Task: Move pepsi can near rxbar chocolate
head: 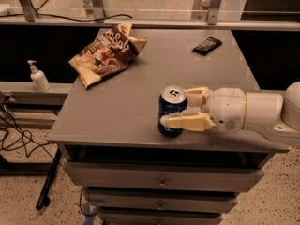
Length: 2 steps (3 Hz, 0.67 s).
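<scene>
The pepsi can (168, 108), dark blue with a silver top, stands upright near the front edge of the grey table (117, 111). My gripper (176, 107) reaches in from the right. Its pale fingers (185, 122) sit on either side of the can, one across the front and one behind it, still closing on it. The rxbar chocolate (206, 45), a small flat black bar, lies at the table's far right, well apart from the can.
A large brown and white snack bag (107, 54) lies at the far left of the table. A soap dispenser (38, 77) stands on a ledge to the left. Drawers (159, 182) are below the tabletop. Cables lie on the floor at left.
</scene>
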Each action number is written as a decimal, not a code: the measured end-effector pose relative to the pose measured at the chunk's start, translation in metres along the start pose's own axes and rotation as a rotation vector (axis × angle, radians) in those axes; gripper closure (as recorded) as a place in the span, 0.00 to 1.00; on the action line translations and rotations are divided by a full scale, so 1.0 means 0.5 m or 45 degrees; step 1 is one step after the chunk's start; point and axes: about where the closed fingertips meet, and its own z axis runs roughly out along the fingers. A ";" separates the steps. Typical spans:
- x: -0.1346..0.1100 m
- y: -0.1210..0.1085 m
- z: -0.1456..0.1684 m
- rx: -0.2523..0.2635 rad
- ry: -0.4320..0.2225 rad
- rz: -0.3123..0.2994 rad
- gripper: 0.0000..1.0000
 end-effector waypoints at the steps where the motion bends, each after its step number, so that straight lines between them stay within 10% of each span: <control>1: -0.010 -0.010 0.002 0.018 -0.004 -0.037 0.63; 2: -0.012 -0.008 0.006 0.013 -0.004 -0.040 0.87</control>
